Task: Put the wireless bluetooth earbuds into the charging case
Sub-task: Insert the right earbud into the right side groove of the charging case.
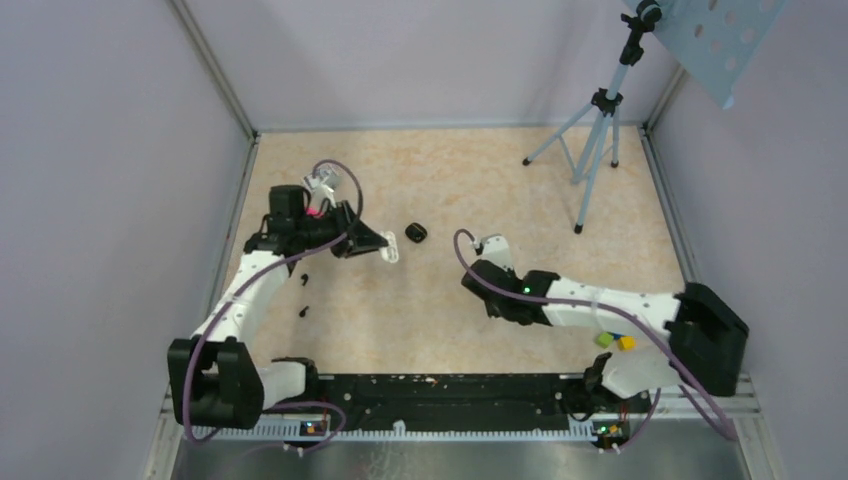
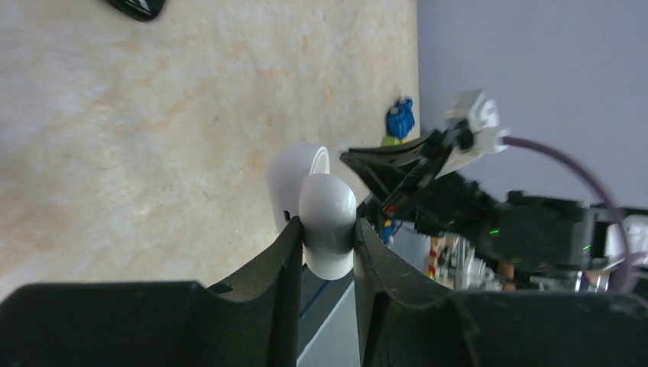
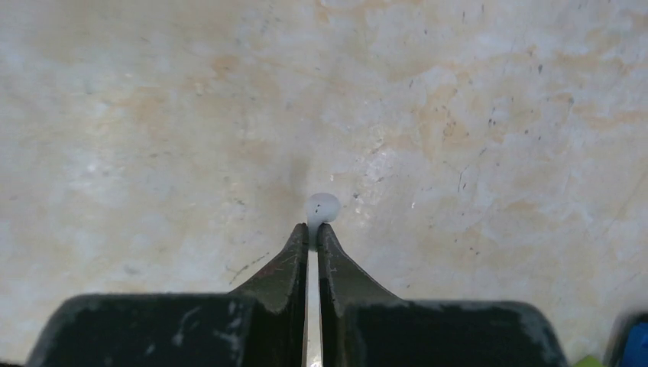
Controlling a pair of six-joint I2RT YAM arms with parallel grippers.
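Observation:
The glossy black charging case (image 1: 416,233) lies on the table between my two grippers; its edge shows at the top of the left wrist view (image 2: 137,6). My left gripper (image 1: 386,250) (image 2: 327,233) is shut on a larger white pill-shaped object (image 2: 327,200) with a second white rounded part (image 2: 294,176) behind it, held just left of the case. My right gripper (image 1: 479,248) (image 3: 314,234) is shut on one tiny white earbud (image 3: 322,208), low over the table right of the case. The other earbud is not in view.
A tripod (image 1: 597,140) stands at the back right. Two small black bits (image 1: 303,280) (image 1: 303,312) lie near the left arm. Yellow and green blocks (image 1: 616,341) sit by the right arm's base. Grey walls enclose the table on three sides.

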